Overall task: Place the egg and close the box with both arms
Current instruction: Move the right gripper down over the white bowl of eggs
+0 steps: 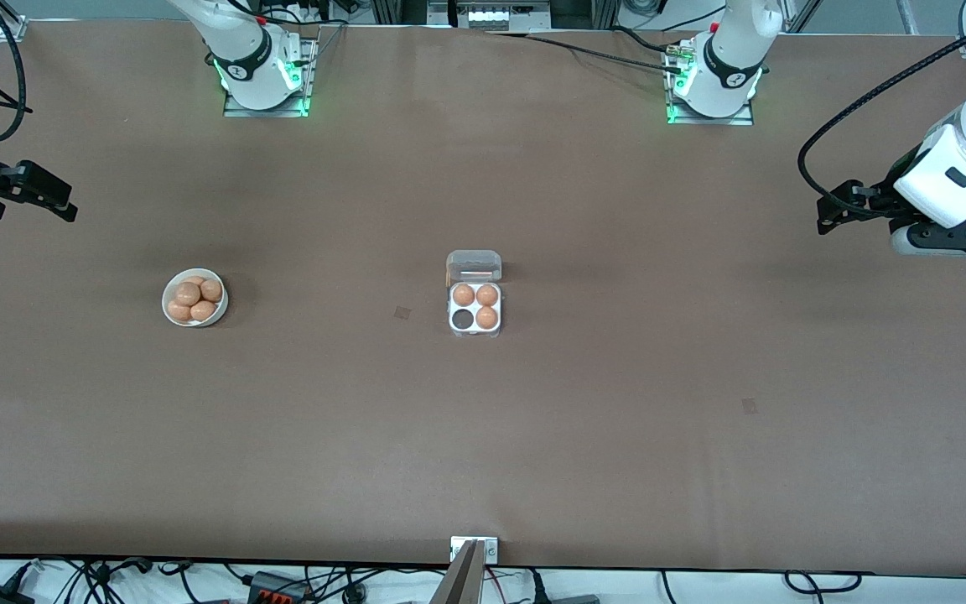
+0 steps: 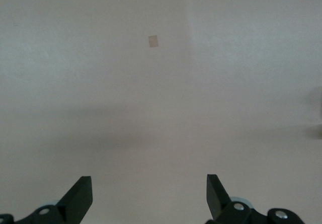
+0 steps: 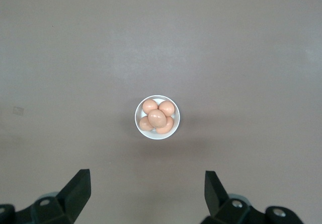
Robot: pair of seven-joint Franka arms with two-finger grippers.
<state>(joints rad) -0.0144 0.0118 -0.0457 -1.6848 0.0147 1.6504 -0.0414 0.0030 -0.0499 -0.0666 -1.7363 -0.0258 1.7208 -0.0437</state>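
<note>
The box's whitish tray [image 1: 475,333] sits mid-table with its clear lid [image 1: 474,265] open and tipped back. Three eggs [image 1: 475,295] fill three cells; the fourth cell [image 1: 461,319] is empty and dark. Several like eggs [image 1: 188,293] lie in a round white bowl [image 1: 166,302] toward the right arm's end, also in the right wrist view [image 3: 156,118]. My right gripper [image 1: 64,205] hangs open and empty, high over the table near that bowl [image 3: 157,137]; its fingers frame bare table [image 3: 146,178]. My left gripper [image 1: 825,220] is open and empty over the left arm's end [image 2: 147,183].
Small square tape marks lie on the brown table [image 1: 402,313], [image 1: 750,406], one also in the left wrist view [image 2: 153,41]. A metal bracket [image 1: 474,549] stands at the table edge nearest the front camera. The arm bases [image 1: 263,75], [image 1: 711,84] stand along the farthest edge.
</note>
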